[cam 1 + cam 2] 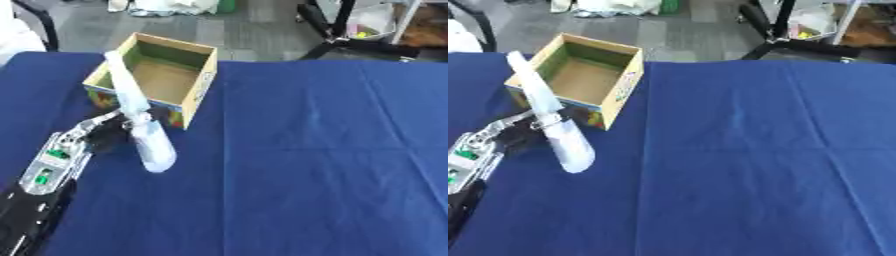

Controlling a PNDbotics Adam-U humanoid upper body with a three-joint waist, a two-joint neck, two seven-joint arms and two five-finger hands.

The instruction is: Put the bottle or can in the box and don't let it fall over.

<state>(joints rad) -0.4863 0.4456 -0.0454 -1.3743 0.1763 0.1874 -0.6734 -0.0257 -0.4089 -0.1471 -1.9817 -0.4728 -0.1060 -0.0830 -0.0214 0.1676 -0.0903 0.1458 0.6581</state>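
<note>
1. Left eye view: a white bottle (140, 117), long and blurred, leans steeply, its narrow top toward eleven o'clock and its rounded base toward five o'clock.
2. The top end crosses in front of the near left corner of the cardboard box (198, 83); the base hangs over the blue tablecloth (315, 150) just in front of the box. Whether the base touches the cloth cannot be told.
3. The bottle is outside the box, at about seven o'clock from the box's middle.
4. The left hand (103, 131) comes in from the lower left corner at about eight o'clock. Its fingers are curled round the bottle's middle, with a silver finger crossing the white body.
5. The box stands open-topped and upright at the far left of the table, its brown floor bare, a coloured print on its near side.
6. Right eye view: the same bottle (549, 117) shows tilted the same way, its top overlapping the box's (627, 75) near left wall.
7. The left hand (514, 131) has its fingers closed about the bottle at the middle; the forearm runs off toward seven o'clock.
8. The right hand shows in neither view.
9. Beyond the table's far edge, at twelve o'clock, lies grey floor (702, 35).
</note>
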